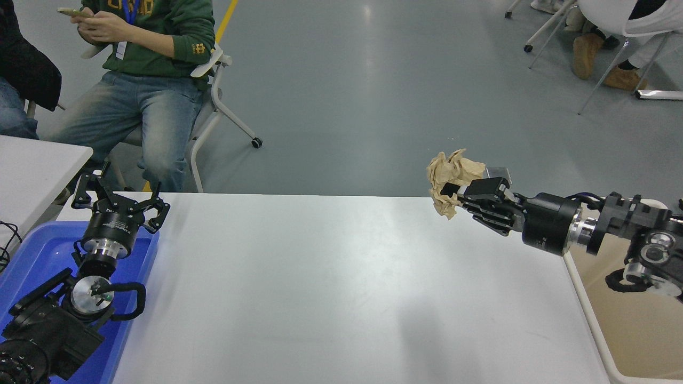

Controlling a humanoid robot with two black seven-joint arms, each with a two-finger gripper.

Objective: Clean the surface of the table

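At the far left, part of a smaller white table (pixel 37 170) is seen, and beside it a blue tray (pixel 32 256) lies on the left end of the table surface (pixel 320 288); no loose contents can be made out in the tray, much of which is covered by the parked left arm. The left gripper (pixel 114 200) is held above the tray's far edge with its fingers spread wide and nothing between them. Beyond it, a person in a green top (pixel 149 37) is seated on a chair, with a phone held in both hands. The table surface itself, the broad matte white top filling the middle of the view, is judged stiff, smooth and fixed in place; it is not a thing to be taken hold of but one to be cleared, and anything light would probably slide easily over it. No litter is seen lying on it. Toward the right, a crumpled brown paper wad (pixel 451 173) is pinched in the right gripper (pixel 453 191), whose fingers are closed on the wad's near side, well above the table's far right corner. The paper is judged light, soft and easily crushed, so a gentle pinch anywhere on its bulk should hold. At the right edge a beige bin (pixel 629 320) stands just beside the table; what shows of its inside appears empty.
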